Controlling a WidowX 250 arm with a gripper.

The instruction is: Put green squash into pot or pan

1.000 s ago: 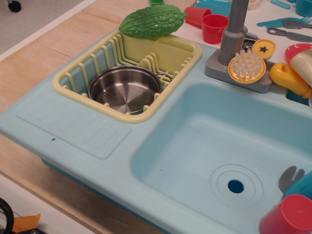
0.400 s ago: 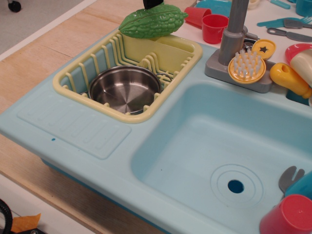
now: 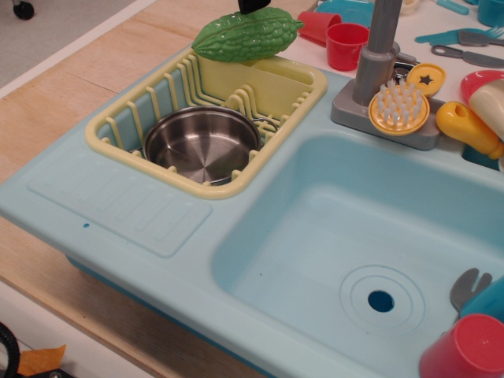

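The green squash (image 3: pixel 246 35) lies on the far rim of the pale yellow dish rack (image 3: pixel 118 118), bumpy and oval, with its pointed end to the right. The shiny steel pot (image 3: pixel 202 144) sits inside the rack, in front of and below the squash, and holds nothing. Only a small black part of my gripper (image 3: pixel 253 5) shows at the top edge, just above and behind the squash. I cannot see how its jaws stand or whether it touches the squash.
The light blue sink basin (image 3: pixel 315 236) lies to the right, with a grey faucet (image 3: pixel 378 47) and a yellow brush (image 3: pixel 399 109) behind it. Red cups (image 3: pixel 346 45) stand at the back and another red cup (image 3: pixel 466 350) at the front right. A yellow toy (image 3: pixel 468 128) lies at the right.
A black gripper part has come into view at the top edge above the squash and now sits slightly farther right. The squash and pot have not moved.
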